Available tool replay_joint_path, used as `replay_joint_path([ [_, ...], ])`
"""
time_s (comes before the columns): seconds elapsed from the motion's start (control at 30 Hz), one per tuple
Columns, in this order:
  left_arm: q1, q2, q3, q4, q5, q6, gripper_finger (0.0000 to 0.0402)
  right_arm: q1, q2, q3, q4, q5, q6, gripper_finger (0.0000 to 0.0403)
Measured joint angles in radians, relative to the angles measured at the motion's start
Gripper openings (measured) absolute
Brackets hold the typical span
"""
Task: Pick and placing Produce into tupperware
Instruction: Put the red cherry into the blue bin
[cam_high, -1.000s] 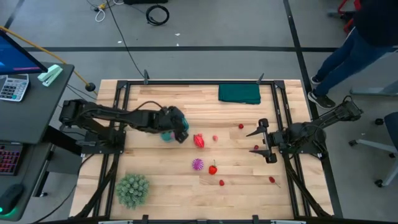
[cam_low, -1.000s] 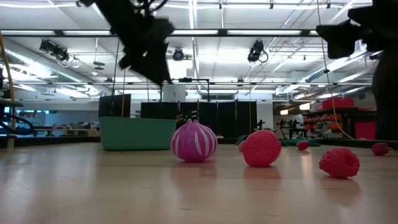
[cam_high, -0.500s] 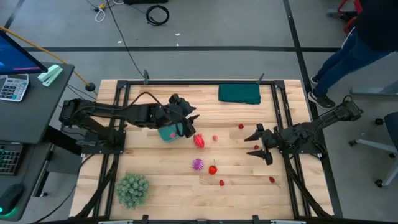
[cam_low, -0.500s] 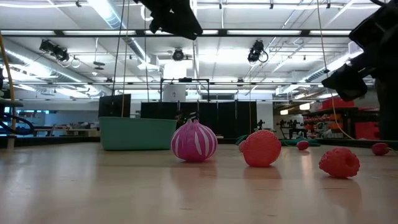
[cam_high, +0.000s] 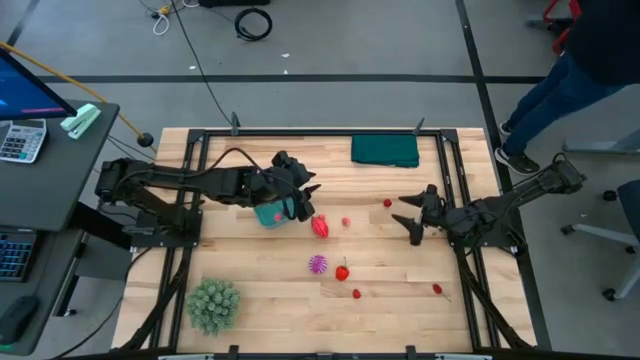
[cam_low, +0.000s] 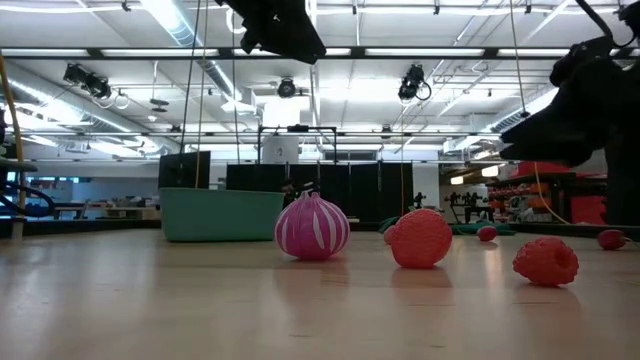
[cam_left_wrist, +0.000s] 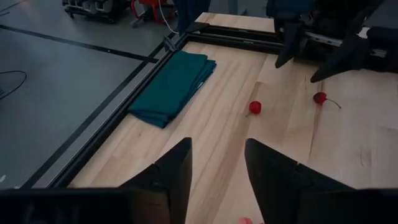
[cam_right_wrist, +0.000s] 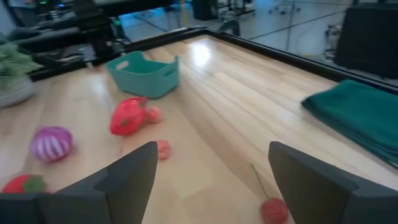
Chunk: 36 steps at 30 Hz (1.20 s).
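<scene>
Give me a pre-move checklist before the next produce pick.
1. Tupperware upright on the table, mouth up: ok.
2. Left gripper above the tupperware, jaws parted, nothing between them in its wrist view: ok.
3. Right gripper jaws wide open and empty: ok.
4. Nearest target, cherry, lying free on bare wood: ok.
5. Green cloth apart from the produce: ok.
6. Whether the tupperware already holds produce: yes.

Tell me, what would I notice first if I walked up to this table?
Probably the fuzzy green ball plant at the table's near left corner, and the striped purple piece among red fruits mid-table. Above the teal tupperware hangs the left gripper; the right gripper waits open opposite.
</scene>
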Motion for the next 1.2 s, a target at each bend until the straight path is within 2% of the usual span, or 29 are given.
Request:
replay_joint_path([
  [0.23, 0.000, 0.000, 0.000, 0.000, -0.003, 0.000, 0.0142, -0.001, 0.086, 0.000, -0.002, 0.007, 0.109, 0.0309],
  [0.4, 0.008, 0.000, 0.000, 0.002, -0.004, 0.012, 0.0134, -0.029, 0.145, 0.025, -0.020, 0.024, -0.012, 0.0307],
  [0.5, 0.024, 0.001, 0.000, 0.023, -0.004, 0.049, 0.0133, -0.077, 0.188, 0.120, -0.084, 0.020, -0.134, 0.0306],
  [0.57, 0.036, 0.001, 0.000, 0.052, -0.005, 0.057, 0.0135, -0.117, 0.235, 0.207, -0.183, 0.006, -0.158, 0.0306],
  [0.7, 0.059, 0.001, 0.000, 0.090, -0.005, 0.059, 0.0139, -0.206, 0.358, 0.374, -0.355, -0.090, -0.067, 0.0306],
  [0.8, 0.069, 0.001, 0.000, 0.091, -0.005, 0.060, 0.0138, -0.262, 0.470, 0.427, -0.406, -0.192, 0.012, 0.0306],
  [0.97, 0.074, 0.001, 0.000, 0.091, -0.005, 0.077, 0.0129, -0.334, 0.672, 0.433, -0.398, -0.219, 0.040, 0.0306],
  [1.07, 0.073, 0.001, 0.000, 0.093, -0.005, 0.105, 0.0125, -0.376, 0.775, 0.432, -0.337, -0.219, 0.028, 0.0306],
  [1.2, 0.074, 0.001, 0.000, 0.094, -0.005, 0.109, 0.0124, -0.425, 0.883, 0.433, -0.219, -0.272, -0.069, 0.0306],
])
